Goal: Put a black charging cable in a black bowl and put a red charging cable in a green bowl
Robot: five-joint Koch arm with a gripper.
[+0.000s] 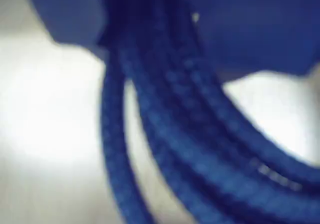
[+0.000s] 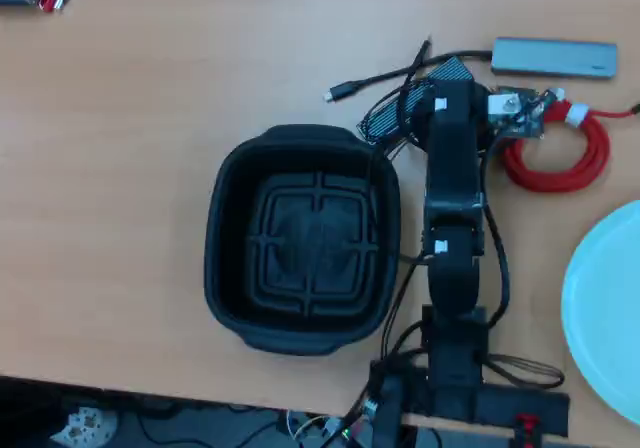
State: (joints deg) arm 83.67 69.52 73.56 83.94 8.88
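Fingers' grip unclear over charging cable, arm (image 2: 452, 218) stretched beside black bowl (image 2: 225, 268)

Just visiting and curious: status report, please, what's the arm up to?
Gripper at charging cable, grip unclear. Red cable outside green bowl. Black bowl empty. Path looks clear.

The table (image 2: 150, 128) looks like smooth, warm wood-toned laminate with a faint sheen. The black bowl (image 2: 225, 258) is matt plastic, its floor ribbed with a raised grid. The green bowl (image 2: 600, 308) is smooth and plain. The black charging cable shows a woven, braided jacket close up in the wrist view. The grey hub (image 2: 555, 56) looks like brushed metal.
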